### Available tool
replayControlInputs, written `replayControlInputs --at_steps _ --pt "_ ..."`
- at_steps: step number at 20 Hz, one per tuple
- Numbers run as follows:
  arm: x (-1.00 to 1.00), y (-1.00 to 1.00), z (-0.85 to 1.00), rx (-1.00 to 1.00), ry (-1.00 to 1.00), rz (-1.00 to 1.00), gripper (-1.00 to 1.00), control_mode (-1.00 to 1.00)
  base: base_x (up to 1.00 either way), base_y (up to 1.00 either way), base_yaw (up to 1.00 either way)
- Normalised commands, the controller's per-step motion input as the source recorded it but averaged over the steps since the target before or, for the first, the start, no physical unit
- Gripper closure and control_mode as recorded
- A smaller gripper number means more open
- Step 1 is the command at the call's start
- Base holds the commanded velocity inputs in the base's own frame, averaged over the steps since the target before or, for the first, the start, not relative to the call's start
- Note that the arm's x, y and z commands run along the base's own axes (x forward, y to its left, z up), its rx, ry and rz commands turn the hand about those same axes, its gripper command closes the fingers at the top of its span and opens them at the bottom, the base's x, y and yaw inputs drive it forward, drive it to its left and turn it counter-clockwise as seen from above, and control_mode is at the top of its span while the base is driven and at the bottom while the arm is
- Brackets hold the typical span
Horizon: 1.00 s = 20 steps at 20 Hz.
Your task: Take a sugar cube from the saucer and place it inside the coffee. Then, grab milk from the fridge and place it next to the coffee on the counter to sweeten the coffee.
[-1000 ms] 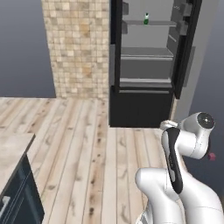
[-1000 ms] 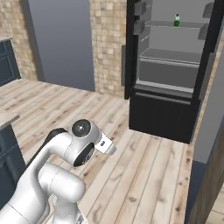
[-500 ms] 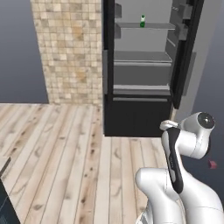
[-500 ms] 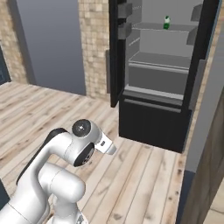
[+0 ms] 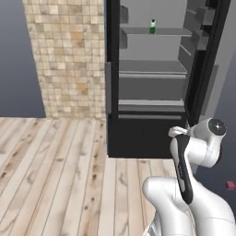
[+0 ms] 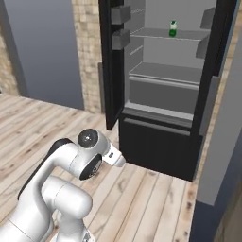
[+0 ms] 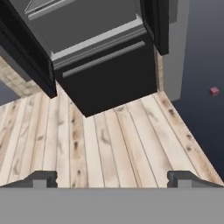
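Observation:
The tall black fridge (image 5: 143,136) stands open ahead of me, its grey shelves showing. The milk (image 5: 152,26), a small white carton with green on it, stands upright on the top shelf, well above and beyond my folded arm. From the right it appears as the milk (image 6: 173,29) in the fridge (image 6: 156,142). In the hand view my gripper (image 7: 113,179) is open and empty, its fingertips (image 7: 42,179) wide apart above the wooden floor, facing the fridge's (image 7: 109,74) black lower drawer. The sugar cube, saucer, coffee and counter are out of view.
Both fridge doors hang open, with racks on the right door (image 5: 207,41). A beige tiled wall (image 5: 69,55) stands left of the fridge, and a grey panel (image 6: 222,142) to its right. Wooden floor (image 5: 60,175) lies between me and the fridge. A small red block (image 7: 214,91) is on the dark floor.
The base has driven and turned toward the fridge, so the whole picture shifted: the fridge is now larger and more central. The gripper stays open.

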Motion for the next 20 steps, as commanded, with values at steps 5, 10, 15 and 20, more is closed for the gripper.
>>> replayControlInputs --at_steps 5,10,15,20 --pt "0.00 0.00 0.00 0.00 0.00 0.00 -1.00 1.00 0.72 -0.42 -0.09" --pt "0.00 0.00 0.00 0.00 0.00 0.00 -1.00 1.00 0.59 -0.42 -0.16" --pt "0.00 0.00 0.00 0.00 0.00 0.00 -1.00 1.00 0.62 -0.30 -0.16" --pt "0.00 0.00 0.00 0.00 0.00 0.00 -1.00 1.00 0.74 -0.07 -0.10"
